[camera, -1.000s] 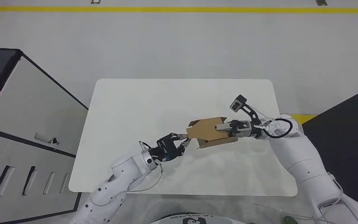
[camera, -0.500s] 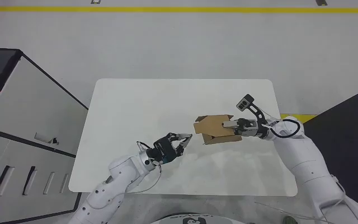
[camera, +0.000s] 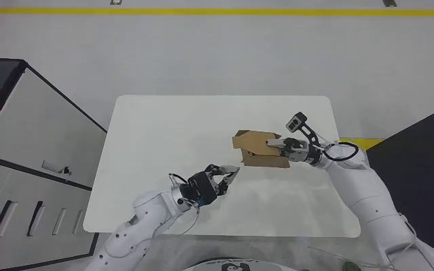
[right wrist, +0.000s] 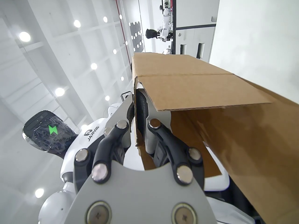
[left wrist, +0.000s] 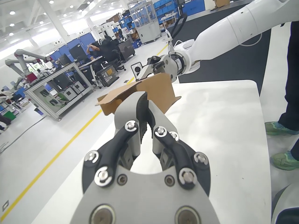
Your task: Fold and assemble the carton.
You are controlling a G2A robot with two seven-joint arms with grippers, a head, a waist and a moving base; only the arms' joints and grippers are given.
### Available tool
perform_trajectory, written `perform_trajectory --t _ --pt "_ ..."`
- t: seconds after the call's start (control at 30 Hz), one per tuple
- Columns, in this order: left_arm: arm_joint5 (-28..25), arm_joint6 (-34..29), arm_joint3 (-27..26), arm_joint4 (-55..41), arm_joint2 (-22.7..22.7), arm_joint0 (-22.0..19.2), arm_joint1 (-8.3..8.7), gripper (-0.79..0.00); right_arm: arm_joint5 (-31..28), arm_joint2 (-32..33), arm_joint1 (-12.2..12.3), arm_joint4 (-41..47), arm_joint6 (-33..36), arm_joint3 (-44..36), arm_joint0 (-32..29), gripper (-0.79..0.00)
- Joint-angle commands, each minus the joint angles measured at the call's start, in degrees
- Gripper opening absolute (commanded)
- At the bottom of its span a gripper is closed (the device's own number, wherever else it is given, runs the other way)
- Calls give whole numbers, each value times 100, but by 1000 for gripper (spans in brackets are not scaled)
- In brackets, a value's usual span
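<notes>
since the earlier frames, the left gripper (camera: 230, 173) has risen a little and shifted slightly, clear of the carton (camera: 254, 146). its jaws sit nearly closed on nothing. the right gripper (camera: 274, 143) pinches one carton wall, holding the half-opened box over the table's right half with its flaps loose. i judge this step to be a regrasp between folds. the next move calls for returning the left gripper to a loose flap and pressing it inward.
</notes>
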Motion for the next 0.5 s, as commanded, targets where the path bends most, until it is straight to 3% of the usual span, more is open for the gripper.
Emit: perform_trajectory --t 0.0,0.47 --pt "36 -34 4 10 38 -13 -4 -785 -43 -21 -9 -37 43 -38 -3 -785" --pt "144 -238 225 -116 193 -216 -37 -785 -365 87 -25 155 650 -46 -101 -785"
